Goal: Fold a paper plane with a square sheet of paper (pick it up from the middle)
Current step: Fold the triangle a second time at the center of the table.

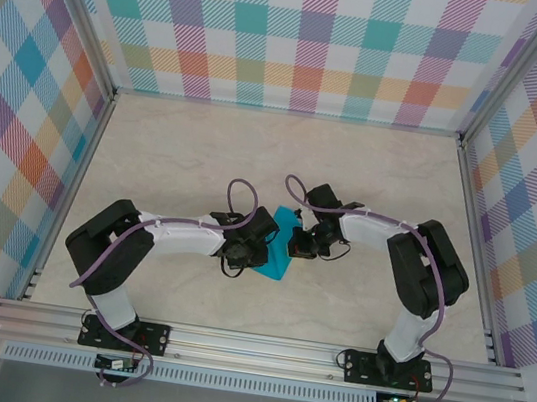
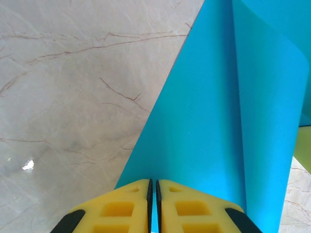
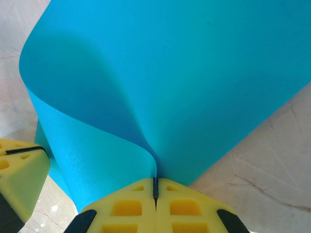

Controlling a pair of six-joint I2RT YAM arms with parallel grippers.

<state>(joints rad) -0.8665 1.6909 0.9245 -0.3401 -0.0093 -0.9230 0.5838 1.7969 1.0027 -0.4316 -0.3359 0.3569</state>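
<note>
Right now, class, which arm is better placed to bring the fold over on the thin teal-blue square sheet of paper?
Probably the right. The right gripper pinches the curled-up part of the thin teal-blue sheet of paper; the left gripper is still part open at a flatter part by the marble table.

square sheet of paper [image 2: 204, 121]: was plain teal-blue
table [image 1: 256, 149]: was cream marble, brown-veined
walls [image 1: 274, 30]: were pastel plaid
left gripper [image 2: 153, 181]: was yellow, black-edged
right gripper [image 3: 156, 180]: was yellow too
arms [image 1: 177, 238]: were white and black
cables [image 1: 195, 221]: were purple
</note>
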